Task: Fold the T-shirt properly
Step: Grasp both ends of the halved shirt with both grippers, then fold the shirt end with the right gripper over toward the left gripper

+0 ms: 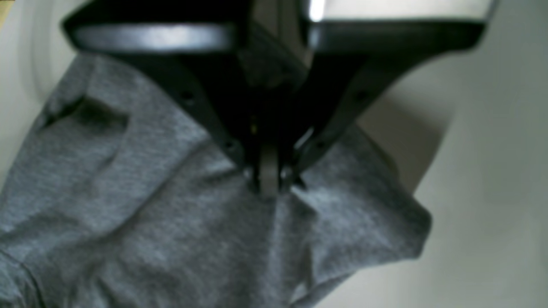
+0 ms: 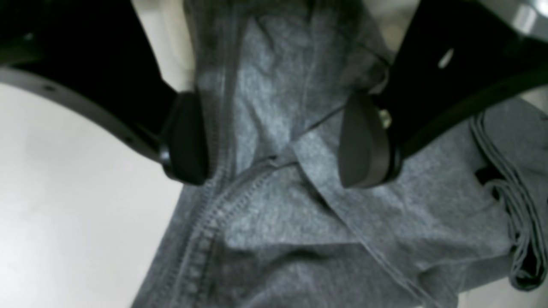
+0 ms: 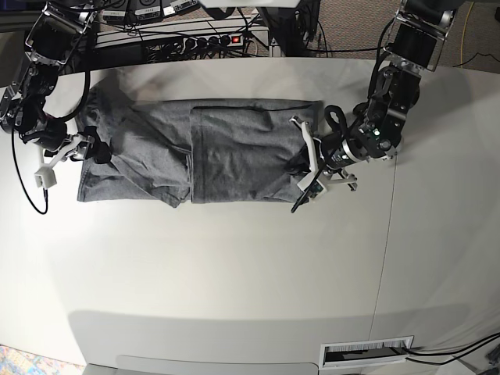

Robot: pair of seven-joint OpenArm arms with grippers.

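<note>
T-shirt (image 1: 171,222) pinched in left end effector (image 1: 267,182)

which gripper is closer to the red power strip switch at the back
Left. The right gripper sits at the T-shirt end farther from the red switch; the left gripper holds the other end, nearer to it.

The base view looks straight down from high above, taking in the whole pale surface (image 3: 234,273) with the grey T-shirt (image 3: 203,152) spread across its far half. Each wrist view rides its arm — very close, blurred, aimed past its own pincer at the cloth. The left pincer (image 1: 267,179) and the right pincer (image 2: 274,141) both fill their frames; all three views share the shirt.
</note>
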